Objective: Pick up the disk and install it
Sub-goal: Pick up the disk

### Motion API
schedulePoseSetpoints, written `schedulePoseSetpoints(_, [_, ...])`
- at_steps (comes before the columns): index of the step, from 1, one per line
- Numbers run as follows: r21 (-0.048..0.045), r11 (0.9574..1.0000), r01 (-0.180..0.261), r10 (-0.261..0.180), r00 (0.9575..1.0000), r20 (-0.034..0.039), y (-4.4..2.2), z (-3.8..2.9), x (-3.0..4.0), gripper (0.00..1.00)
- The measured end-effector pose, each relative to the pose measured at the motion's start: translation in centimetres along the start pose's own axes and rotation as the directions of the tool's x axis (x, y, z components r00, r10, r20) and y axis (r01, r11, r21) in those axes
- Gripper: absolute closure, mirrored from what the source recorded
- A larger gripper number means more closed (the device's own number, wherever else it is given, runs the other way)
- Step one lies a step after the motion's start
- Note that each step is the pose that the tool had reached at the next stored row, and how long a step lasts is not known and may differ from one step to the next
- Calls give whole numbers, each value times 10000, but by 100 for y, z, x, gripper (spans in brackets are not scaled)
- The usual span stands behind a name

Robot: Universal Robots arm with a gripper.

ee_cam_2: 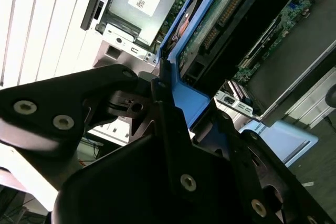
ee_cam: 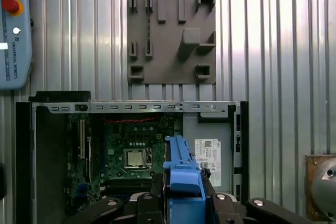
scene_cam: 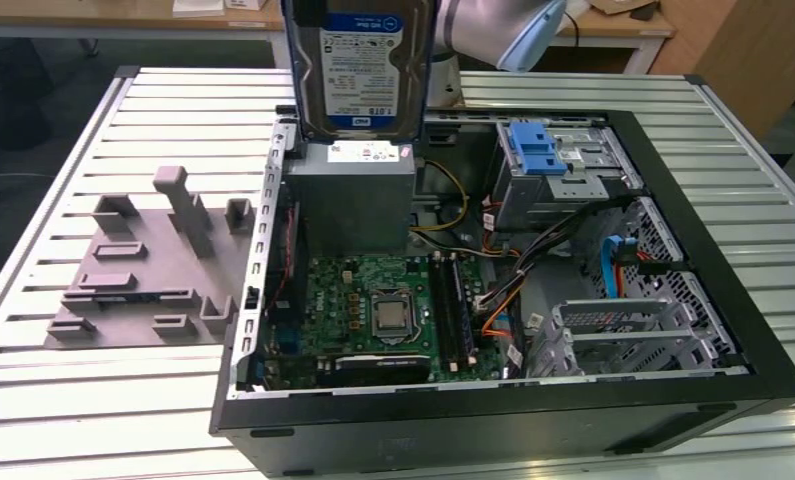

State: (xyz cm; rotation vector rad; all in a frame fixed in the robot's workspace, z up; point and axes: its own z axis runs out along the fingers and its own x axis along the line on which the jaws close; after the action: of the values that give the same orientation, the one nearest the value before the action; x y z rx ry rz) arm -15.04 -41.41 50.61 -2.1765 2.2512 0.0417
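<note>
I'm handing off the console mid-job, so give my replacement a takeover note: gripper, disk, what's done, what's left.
Gripper: shut on the disk, fingers clamped on either side of its blue caddy.
Disk: held upright in the air above the grey power-supply box of the open computer case.
Done: pickup.
Left: install. The disk is not seated in any bay, and the blue-latched drive cage sits apart from it, toward the exterior view's right.

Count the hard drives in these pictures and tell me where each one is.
1: the disk, held upright in the tool over the open computer case, near the power supply. Others may be hidden inside the drive cage.
</note>
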Motion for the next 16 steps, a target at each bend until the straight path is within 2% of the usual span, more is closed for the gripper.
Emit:
schedulePoseSetpoints(5, [-2, 10000, 0, 0, 10000, -2, -30, -1, 0, 64])
schedulePoseSetpoints(13, [-5, 10000, 0, 0, 10000, -1, -179, -2, -5, 64])
schedulePoseSetpoints(16, [-5, 10000, -1, 1, 10000, -1, -200, -3, -4, 64])
